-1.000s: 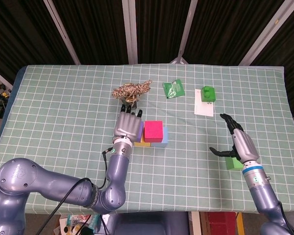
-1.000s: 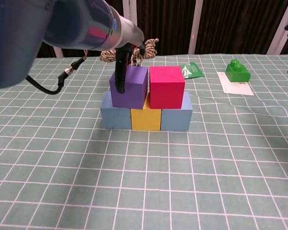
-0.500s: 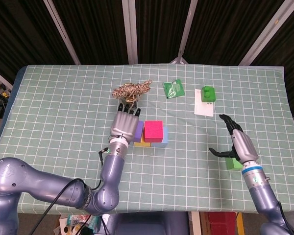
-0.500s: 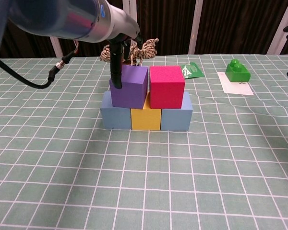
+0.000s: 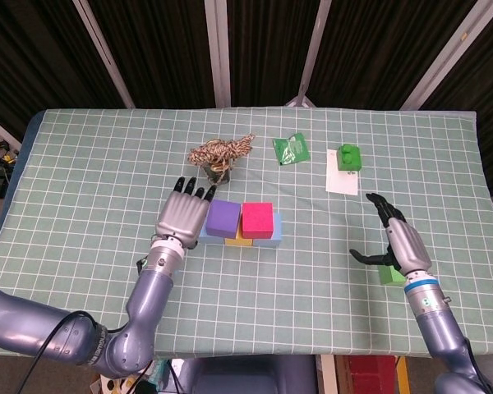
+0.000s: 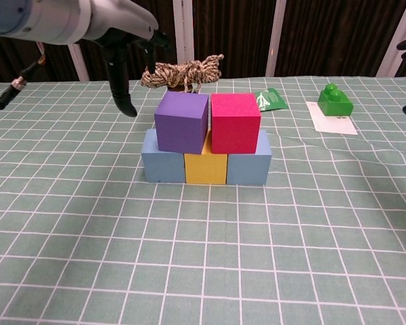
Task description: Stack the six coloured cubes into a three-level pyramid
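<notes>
Background stuff on the green checked tablecloth (image 5: pixel 99 180): there's a tangled bundle of tan rope (image 5: pixel 220 152) sitting toward the far middle, with something dark under it that I can't make out. To the right of that is a small crinkly green packet (image 5: pixel 290 149). Further right, a white card (image 5: pixel 342 176) lies flat with a green toy brick (image 5: pixel 348 157) with studs on top, sitting on its far end. Behind the table it's dark curtain (image 5: pixel 156 49) with pale slanted struts (image 5: pixel 219 49) across it.
</notes>
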You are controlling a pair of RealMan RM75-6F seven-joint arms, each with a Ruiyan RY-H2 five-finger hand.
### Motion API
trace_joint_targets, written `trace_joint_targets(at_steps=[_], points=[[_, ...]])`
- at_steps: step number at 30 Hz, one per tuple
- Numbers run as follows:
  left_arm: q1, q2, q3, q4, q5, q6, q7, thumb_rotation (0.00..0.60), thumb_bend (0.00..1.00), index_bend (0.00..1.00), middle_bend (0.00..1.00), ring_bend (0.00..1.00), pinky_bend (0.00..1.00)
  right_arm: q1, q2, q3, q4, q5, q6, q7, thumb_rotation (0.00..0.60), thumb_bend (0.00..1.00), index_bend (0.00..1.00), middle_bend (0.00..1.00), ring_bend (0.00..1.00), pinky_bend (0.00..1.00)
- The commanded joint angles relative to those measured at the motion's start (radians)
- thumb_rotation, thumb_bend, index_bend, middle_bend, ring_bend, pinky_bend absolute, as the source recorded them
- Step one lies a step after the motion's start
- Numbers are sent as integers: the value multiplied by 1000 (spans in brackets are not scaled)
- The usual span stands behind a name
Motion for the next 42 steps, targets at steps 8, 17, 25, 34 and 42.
trace_joint_targets(at_steps=[8, 17, 25, 34, 42], points=[[78, 77, 80, -93, 51, 2, -64, 600, 347, 0, 164, 0, 0, 5, -8, -9, 1, 5, -5, -18, 600, 222, 0, 0, 0, 0], [122, 103, 124, -99, 84, -22, -116, 600, 347, 0, 176, 0, 0, 8, -12, -17, -3, 5, -7, -33, 600, 222, 0, 0, 0, 0], [125, 81, 152, -68, 102, -86, -137, 600, 347, 0, 180, 0, 0, 9, -15, -22, -4, 3, -5, -43, 600, 222, 0, 0, 0, 0], [106, 44, 161, -41, 118, -121, -145, 600, 347, 0, 179, 0, 0, 9, -16, -23, -6, 3, -5, -43, 600, 222, 0, 0, 0, 0], [88, 9, 166, -24, 119, -133, -149, 600, 347, 0, 177, 0, 0, 7, -15, -24, -11, -3, -4, -40, 600, 222, 0, 0, 0, 0]])
